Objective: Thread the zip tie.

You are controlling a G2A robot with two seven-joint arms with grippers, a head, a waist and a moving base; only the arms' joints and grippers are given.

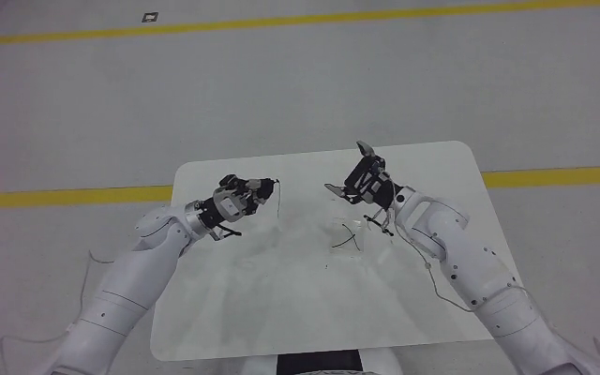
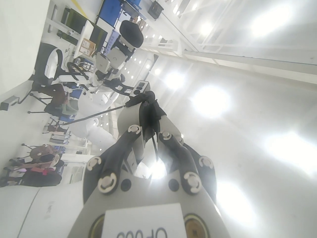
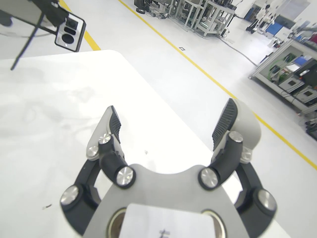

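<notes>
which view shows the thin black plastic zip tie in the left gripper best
Left wrist view: the thin black plastic zip tie sits close up, pinched in the shut left gripper. Right wrist view shows its free end hanging; top view, a faint line.

The zip tie is black, a thin plain strand. The table is white. The left gripper, at 10 o'clock from the table's middle, has pale grey fingers, black padding and black links with silver pins. The right gripper, at 1 o'clock, is the same pale grey; its pads are black and finely ribbed, its links black with silver pins. A dark loose strand marks the white near the middle. The floor is light grey, crossed by yellow lines at 12, 9 and 3 o'clock. A small black-and-white marker sits at 11 o'clock.
</notes>
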